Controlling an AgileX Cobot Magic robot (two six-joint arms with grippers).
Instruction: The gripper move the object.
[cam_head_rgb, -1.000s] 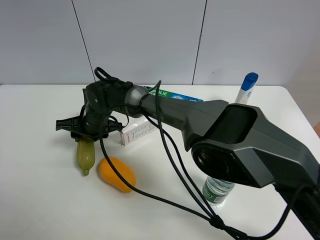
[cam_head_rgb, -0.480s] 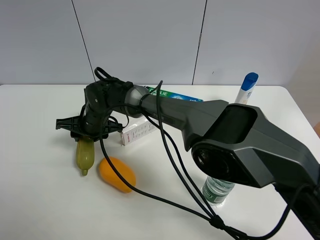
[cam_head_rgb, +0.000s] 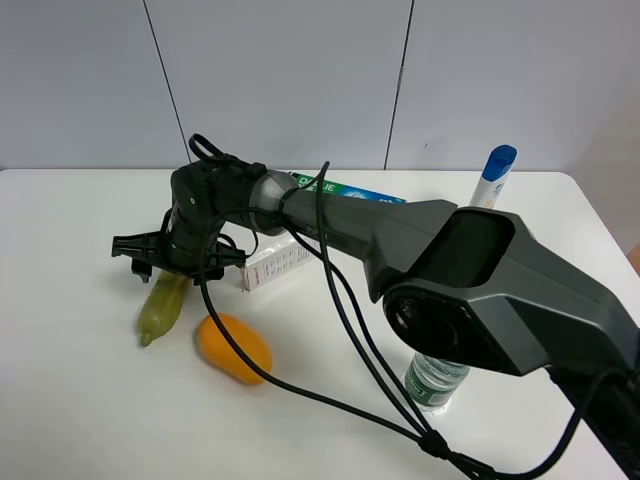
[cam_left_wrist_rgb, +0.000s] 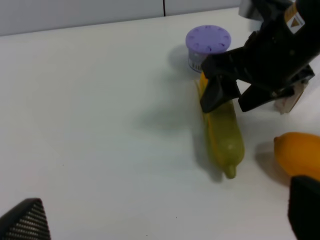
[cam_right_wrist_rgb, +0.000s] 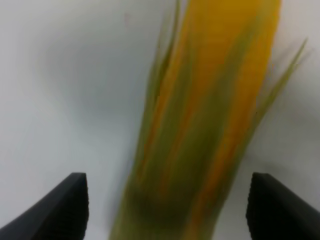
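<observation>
The toy corn cob (cam_head_rgb: 160, 308) lies on the white table (cam_head_rgb: 80, 400), its green husk tip pointing toward the front left. It also shows in the left wrist view (cam_left_wrist_rgb: 225, 135) and, blurred, in the right wrist view (cam_right_wrist_rgb: 200, 125). My right gripper (cam_head_rgb: 175, 268) reaches across to the left and hangs over the cob's yellow end. Its jaws are open and straddle the cob (cam_left_wrist_rgb: 235, 97) (cam_right_wrist_rgb: 165, 205), with a gap on each side. My left gripper (cam_left_wrist_rgb: 165, 215) is open and empty, high over the table and short of the cob.
An orange-yellow mango (cam_head_rgb: 233, 348) lies just right of the cob. A purple-capped jar (cam_left_wrist_rgb: 208, 45) stands beyond the cob's yellow end. A white carton (cam_head_rgb: 275, 262), a toothpaste box (cam_head_rgb: 350, 192), a blue-capped bottle (cam_head_rgb: 493, 175) and a water bottle (cam_head_rgb: 435, 380) stand further right.
The cob's green tip has swung to the left, from pointing straight forward to slanting front-left. The right gripper has opened above it.
</observation>
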